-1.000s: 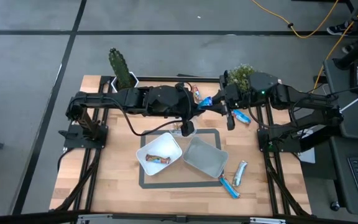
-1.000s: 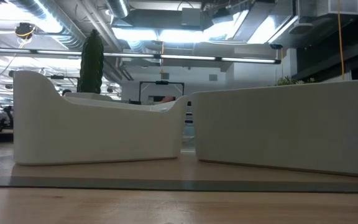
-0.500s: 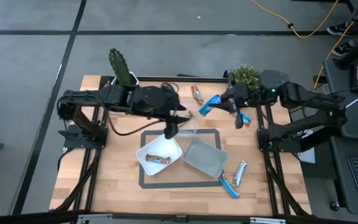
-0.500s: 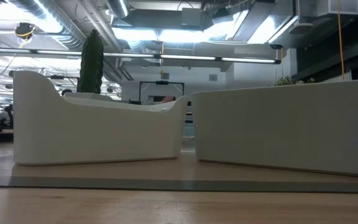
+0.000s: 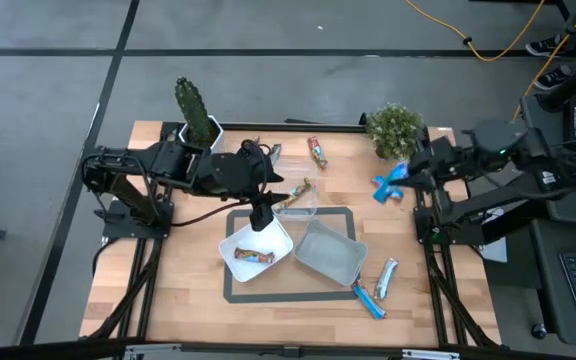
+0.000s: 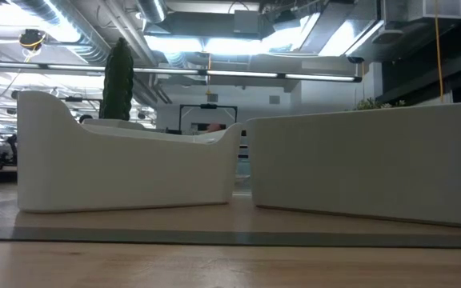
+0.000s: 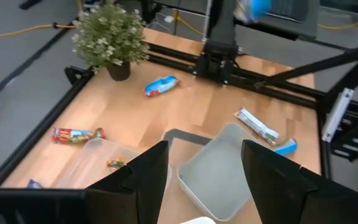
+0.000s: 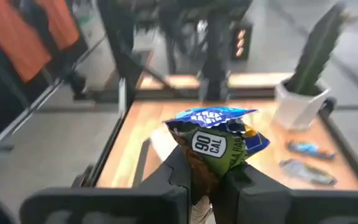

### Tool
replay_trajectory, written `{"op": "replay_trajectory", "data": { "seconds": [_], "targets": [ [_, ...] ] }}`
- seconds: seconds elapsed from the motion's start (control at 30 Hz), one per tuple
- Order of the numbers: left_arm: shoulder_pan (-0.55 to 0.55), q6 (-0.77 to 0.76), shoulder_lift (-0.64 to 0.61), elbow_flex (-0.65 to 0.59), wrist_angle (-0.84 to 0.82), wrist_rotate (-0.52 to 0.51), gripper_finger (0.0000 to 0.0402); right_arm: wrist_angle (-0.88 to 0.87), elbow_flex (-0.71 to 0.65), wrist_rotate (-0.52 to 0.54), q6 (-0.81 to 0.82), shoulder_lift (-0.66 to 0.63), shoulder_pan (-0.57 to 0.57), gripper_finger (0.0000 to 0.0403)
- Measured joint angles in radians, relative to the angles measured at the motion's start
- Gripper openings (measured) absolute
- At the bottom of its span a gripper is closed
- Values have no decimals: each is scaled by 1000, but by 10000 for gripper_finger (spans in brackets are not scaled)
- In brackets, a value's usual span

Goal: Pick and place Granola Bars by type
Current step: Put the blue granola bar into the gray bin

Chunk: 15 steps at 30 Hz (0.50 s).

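Note:
My right gripper point(image 5: 400, 176) is raised near the table's right edge and is shut on a blue-and-green granola bar point(image 8: 219, 140). My left gripper point(image 7: 204, 186) stands open and empty above the white tub point(image 5: 240, 238), where a brown bar point(image 5: 251, 257) lies. A small bar point(image 7: 115, 163) lies in the clear tub point(image 5: 310, 207). On the wood lie a red bar point(image 5: 316, 151), a blue bar point(image 7: 161, 85) by the plant, and a silver bar point(image 5: 386, 277) and a blue bar point(image 5: 369, 299) at the near right. The grey tub point(image 5: 328, 252) holds nothing. My right gripper pinches the bar's one end point(image 8: 211, 167) between its two fingers point(image 8: 178, 177). The rest of the wrapper sticks out beyond the fingertips. The bar is lifted clear of the table. The fingers point roughly toward the table's left.
A cactus in a white pot point(image 5: 196, 112) stands at the far left and a bushy plant point(image 5: 393, 126) at the far right. Two more bars point(image 5: 271, 151) lie near the cactus. The white and grey tubs sit on a dark mat point(image 5: 343, 214) at the centre.
My right gripper has drawn back from the table's far middle toward the right edge, carrying the blue-and-green bar clear of the table. My left gripper has moved from above the clear tub toward the table's left, to above the white tub.

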Motion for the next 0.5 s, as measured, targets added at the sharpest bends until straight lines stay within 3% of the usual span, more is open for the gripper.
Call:
{"op": "replay_trajectory", "data": {
  "seconds": [0.3,0.5],
  "targets": [
    [6,0,1,0,0,-63,194,-88,-1,32,127,229,172,34],
    [6,18,1,0,0,-84,194,-84,0,34,124,385,184,33]
  ]
}}
